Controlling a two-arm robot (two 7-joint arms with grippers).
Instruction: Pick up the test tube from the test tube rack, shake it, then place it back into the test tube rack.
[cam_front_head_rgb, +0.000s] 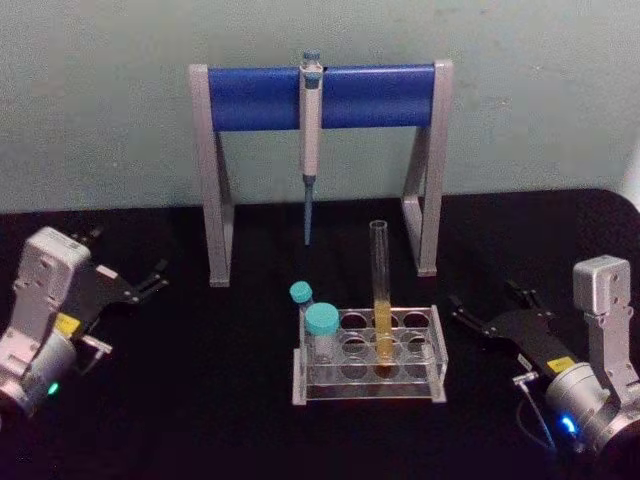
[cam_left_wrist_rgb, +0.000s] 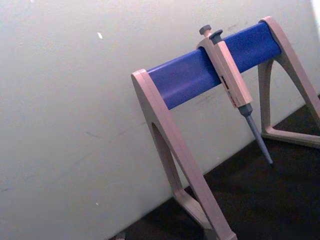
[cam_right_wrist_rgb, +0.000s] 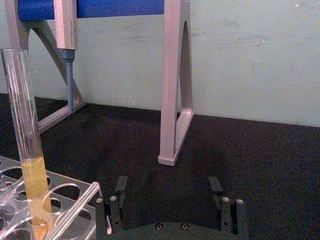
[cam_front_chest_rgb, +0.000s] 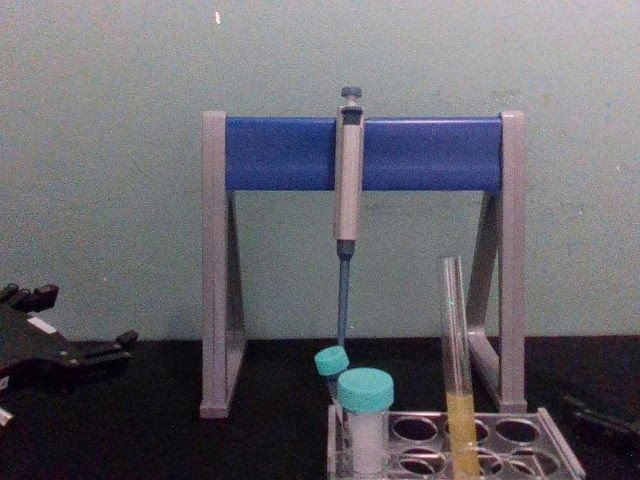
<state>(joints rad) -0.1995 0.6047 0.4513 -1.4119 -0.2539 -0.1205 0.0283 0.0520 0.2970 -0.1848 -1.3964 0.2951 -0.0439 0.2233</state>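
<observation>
Upright, the test tube (cam_front_head_rgb: 381, 300) stands in the rack (cam_front_head_rgb: 368, 385), mouth upward; left gripper (cam_front_head_rgb: 150, 280) and right gripper (cam_front_head_rgb: 490, 305) rest apart, fingers released.

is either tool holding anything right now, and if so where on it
Nothing is held. The left tool and right tool both sit open on the table, apart from the test tube, which stands in the test tube rack.

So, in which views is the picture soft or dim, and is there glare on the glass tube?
Head view: soft overall, the test tube clear against the table. Right wrist view: sharper, thin bright streaks along the glass. Chest view: dim at the bottom, the test tube rack still easy to make out.
</observation>
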